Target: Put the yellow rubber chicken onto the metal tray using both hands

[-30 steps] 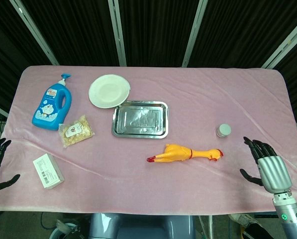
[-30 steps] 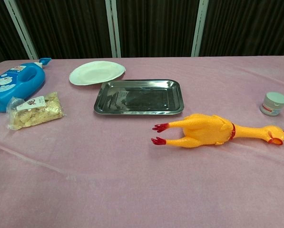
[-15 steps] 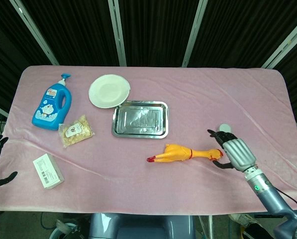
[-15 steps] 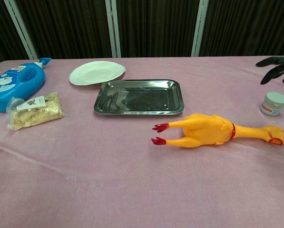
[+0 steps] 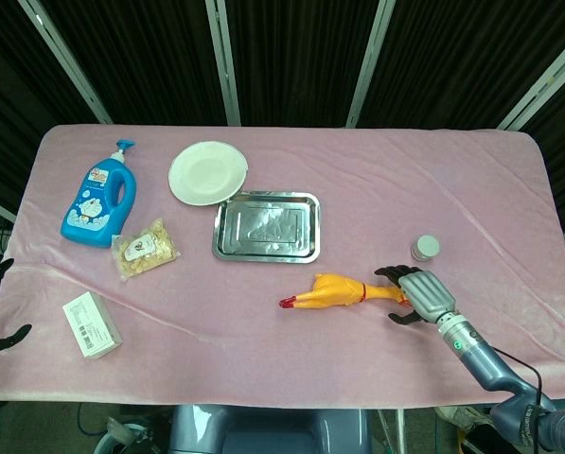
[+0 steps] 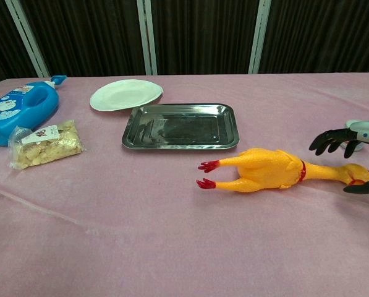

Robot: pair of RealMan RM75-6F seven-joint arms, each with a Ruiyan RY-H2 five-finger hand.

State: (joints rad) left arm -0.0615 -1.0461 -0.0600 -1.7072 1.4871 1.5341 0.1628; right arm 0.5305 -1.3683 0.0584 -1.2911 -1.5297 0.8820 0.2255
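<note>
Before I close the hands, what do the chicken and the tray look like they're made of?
The yellow rubber chicken looks like soft rubber or vinyl: matte, pimpled yellow skin with red feet. The metal tray looks like polished steel: its floor mirrors the surroundings and its rolled rim gleams, so it is probably slick and rigid.

Pink-clothed table point(image 5: 377, 189): tray point(image 5: 266, 226), chicken point(image 5: 344, 290), plate point(image 5: 207, 173), bottle point(image 5: 99, 198), perhaps snacks point(image 5: 145, 248).
</note>
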